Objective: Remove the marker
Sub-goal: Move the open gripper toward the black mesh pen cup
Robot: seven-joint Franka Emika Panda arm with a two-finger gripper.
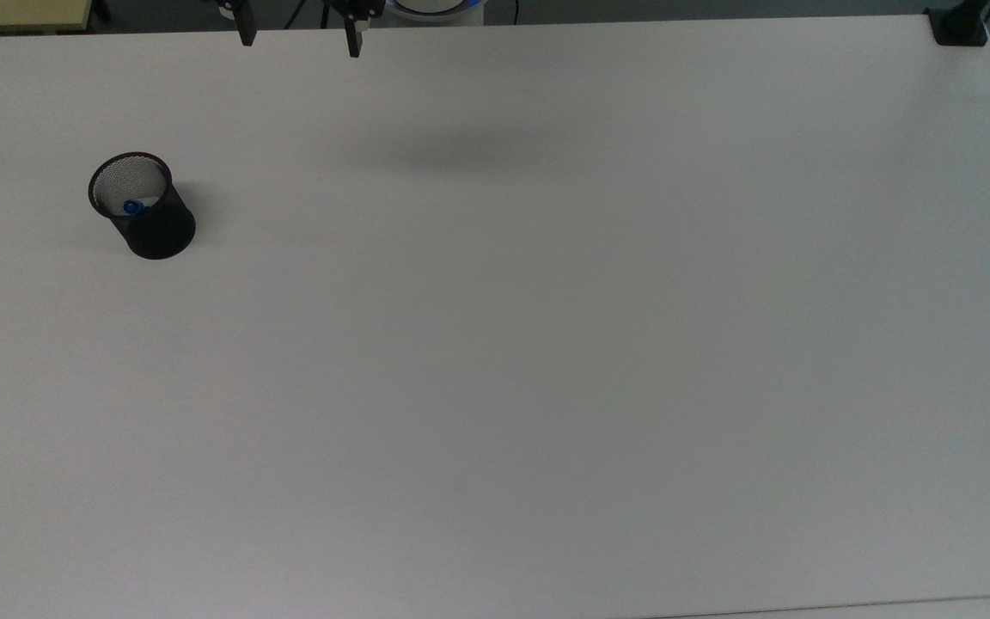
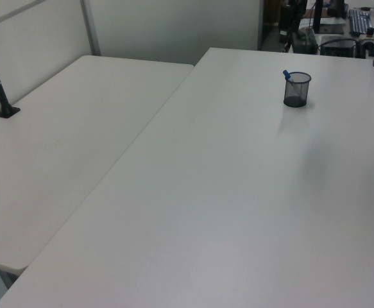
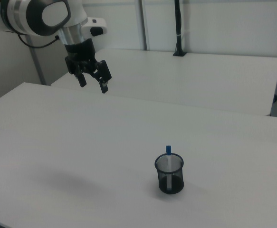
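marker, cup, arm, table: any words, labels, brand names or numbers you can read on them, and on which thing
None can be read.
marker: blue top sticks out of the mesh cup; no print can be made out on it.
mesh cup: plain black mesh, no label.
gripper and arm: no lettering can be made out.
table: plain white, no markings.
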